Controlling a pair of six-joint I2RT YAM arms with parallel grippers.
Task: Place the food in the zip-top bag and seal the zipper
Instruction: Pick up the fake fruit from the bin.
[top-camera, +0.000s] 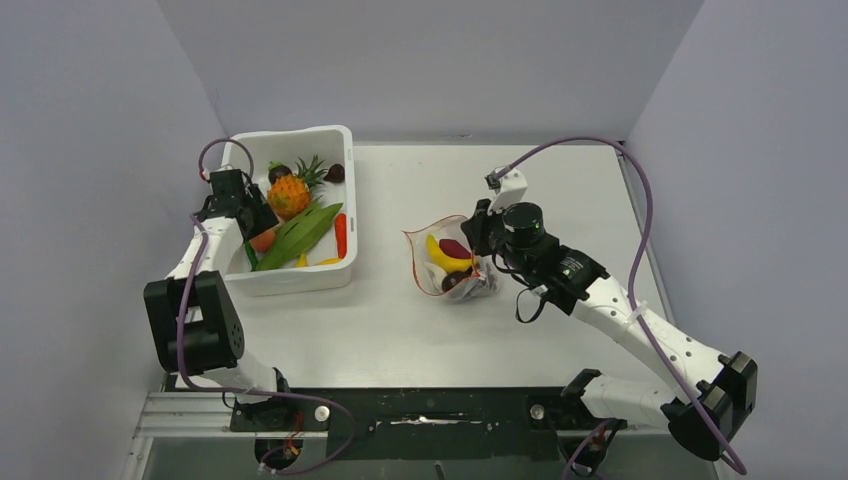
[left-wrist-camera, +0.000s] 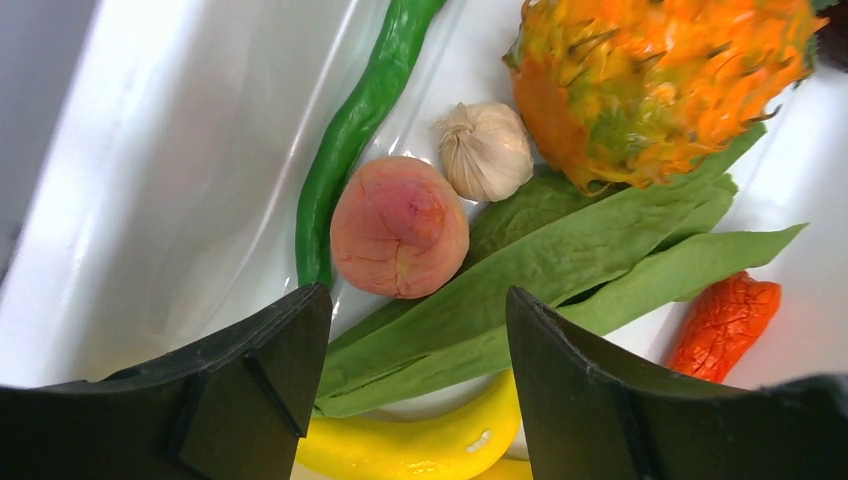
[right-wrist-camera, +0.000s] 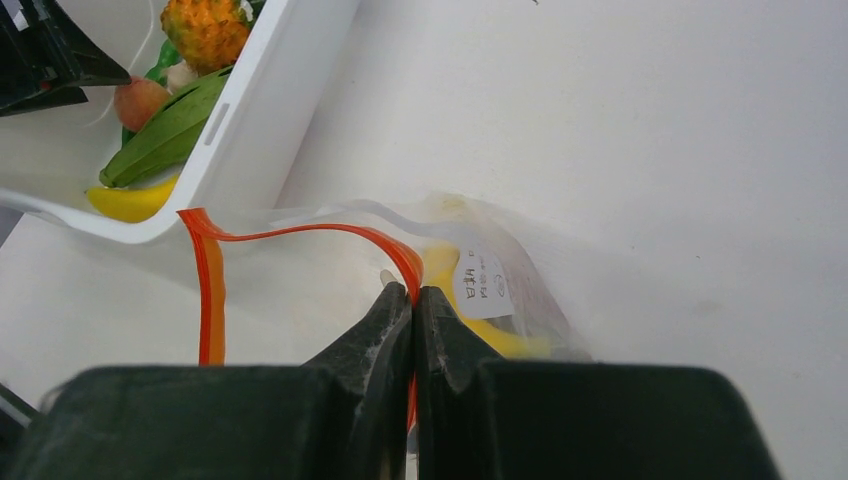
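The clear zip-top bag lies mid-table with its mouth gaping to the left, a yellow banana and dark purple fruit inside. My right gripper is shut on the red-orange zipper at the mouth's edge. My left gripper hangs open inside the white tub, nothing between its fingers. Just below it lie green leaves and a yellow banana. Ahead are a red-orange round fruit, a long green pod, the pineapple and a red chili.
A garlic bulb sits in the tub beside the pineapple. Grey walls close in the table on the left, the right and the back. A purple cable loops over the right arm.
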